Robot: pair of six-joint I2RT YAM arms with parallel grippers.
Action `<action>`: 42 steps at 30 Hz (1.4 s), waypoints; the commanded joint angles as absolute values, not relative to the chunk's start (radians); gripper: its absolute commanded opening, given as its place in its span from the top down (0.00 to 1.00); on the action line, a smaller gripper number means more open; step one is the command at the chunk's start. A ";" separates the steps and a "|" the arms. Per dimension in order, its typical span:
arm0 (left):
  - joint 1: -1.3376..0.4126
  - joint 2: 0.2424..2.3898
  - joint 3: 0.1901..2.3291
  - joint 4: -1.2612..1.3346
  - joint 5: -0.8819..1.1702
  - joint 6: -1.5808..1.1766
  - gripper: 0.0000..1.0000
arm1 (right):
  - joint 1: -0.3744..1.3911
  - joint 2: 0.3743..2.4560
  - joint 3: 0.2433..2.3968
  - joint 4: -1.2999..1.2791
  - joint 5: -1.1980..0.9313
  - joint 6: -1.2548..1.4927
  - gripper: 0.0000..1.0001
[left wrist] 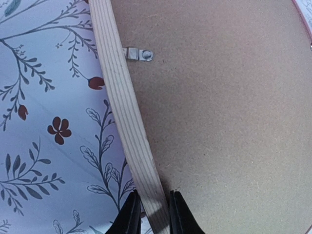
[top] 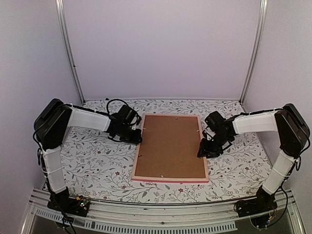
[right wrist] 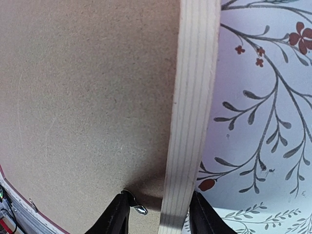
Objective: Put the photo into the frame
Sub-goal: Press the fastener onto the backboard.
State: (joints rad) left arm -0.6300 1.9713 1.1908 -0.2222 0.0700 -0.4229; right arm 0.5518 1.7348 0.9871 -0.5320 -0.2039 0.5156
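Note:
The frame (top: 168,180) lies back side up in the middle of the table, its pink edge showing along the front. A brown backing board (top: 170,146) fills it, and the photo is hidden. My left gripper (top: 137,139) is shut on the frame's left rail (left wrist: 124,112), one finger on each side of the pale wood. My right gripper (top: 202,151) straddles the right rail (right wrist: 195,97). Its outer finger is against the wood, while its inner finger stands apart from the rail over the board, beside a metal tab (right wrist: 140,209).
The tablecloth (top: 97,165) is white with a floral print. Another metal tab (left wrist: 139,54) holds the backing board (left wrist: 219,122) at the left rail. Pale walls and two metal posts (top: 70,53) enclose the table at the back and sides.

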 commanded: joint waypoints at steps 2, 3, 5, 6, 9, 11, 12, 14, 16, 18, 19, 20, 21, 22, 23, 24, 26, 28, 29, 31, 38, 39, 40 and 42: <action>-0.646 1.990 1.175 -0.246 0.149 -0.379 0.80 | 0.531 1.750 0.960 -0.402 -0.168 0.526 0.60; -0.646 1.990 1.174 -0.247 0.148 -0.380 0.80 | 0.528 1.747 0.955 -0.400 -0.169 0.526 0.60; -0.646 1.990 1.174 -0.246 0.147 -0.380 0.80 | 0.521 1.742 0.948 -0.398 -0.170 0.530 0.61; -0.646 1.989 1.173 -0.246 0.147 -0.379 0.80 | 0.517 1.740 0.943 -0.395 -0.171 0.534 0.62; -0.646 1.988 1.172 -0.246 0.143 -0.380 0.80 | 0.505 1.732 0.932 -0.389 -0.183 0.541 0.64; -0.647 1.985 1.171 -0.246 0.142 -0.381 0.80 | 0.499 1.734 0.929 -0.387 -0.184 0.546 0.65; -0.646 1.985 1.170 -0.246 0.141 -0.382 0.80 | 0.499 1.733 0.928 -0.387 -0.183 0.547 0.65; -0.646 1.982 1.170 -0.246 0.142 -0.382 0.80 | 0.496 1.732 0.928 -0.387 -0.183 0.549 0.66; -0.645 1.982 1.170 -0.247 0.140 -0.380 0.80 | 0.493 1.733 0.928 -0.386 -0.185 0.548 0.66; -0.644 1.982 1.170 -0.247 0.140 -0.380 0.80 | 0.490 1.733 0.927 -0.387 -0.187 0.546 0.67; -0.645 1.981 1.170 -0.247 0.140 -0.379 0.80 | 0.488 1.733 0.927 -0.387 -0.188 0.546 0.68; -0.645 1.981 1.170 -0.246 0.140 -0.380 0.80 | 0.487 1.733 0.924 -0.386 -0.188 0.544 0.69; -0.645 1.980 1.169 -0.246 0.140 -0.380 0.80 | 0.484 1.733 0.922 -0.387 -0.189 0.544 0.69; -0.645 1.980 1.169 -0.247 0.140 -0.380 0.80 | 0.481 1.732 0.920 -0.387 -0.189 0.542 0.70; -0.644 1.980 1.169 -0.246 0.140 -0.379 0.80 | 0.478 1.732 0.918 -0.387 -0.190 0.543 0.70; -0.644 1.980 1.168 -0.247 0.139 -0.379 0.81 | 0.476 1.731 0.915 -0.385 -0.191 0.540 0.71; -0.645 1.978 1.166 -0.247 0.138 -0.381 0.81 | 0.473 1.734 0.913 -0.385 -0.198 0.536 0.71; -0.645 1.977 1.162 -0.245 0.138 -0.381 0.81 | 0.470 1.742 0.908 -0.380 -0.207 0.531 0.71; -0.644 1.977 1.161 -0.243 0.138 -0.381 0.81 | 0.468 1.746 0.905 -0.378 -0.211 0.530 0.71; -0.643 1.975 1.158 -0.242 0.137 -0.382 0.81 | 0.466 1.751 0.900 -0.374 -0.215 0.526 0.71; -0.641 1.969 1.154 -0.240 0.137 -0.382 0.81 | 0.455 1.753 0.891 -0.374 -0.222 0.520 0.72; -0.641 1.968 1.154 -0.240 0.137 -0.382 0.81 | 0.453 1.754 0.891 -0.374 -0.222 0.519 0.72; -0.641 1.967 1.152 -0.239 0.138 -0.382 0.80 | 0.452 1.757 0.892 -0.375 -0.222 0.517 0.72; -0.642 1.965 1.151 -0.239 0.138 -0.383 0.81 | 0.448 1.764 0.894 -0.377 -0.222 0.514 0.72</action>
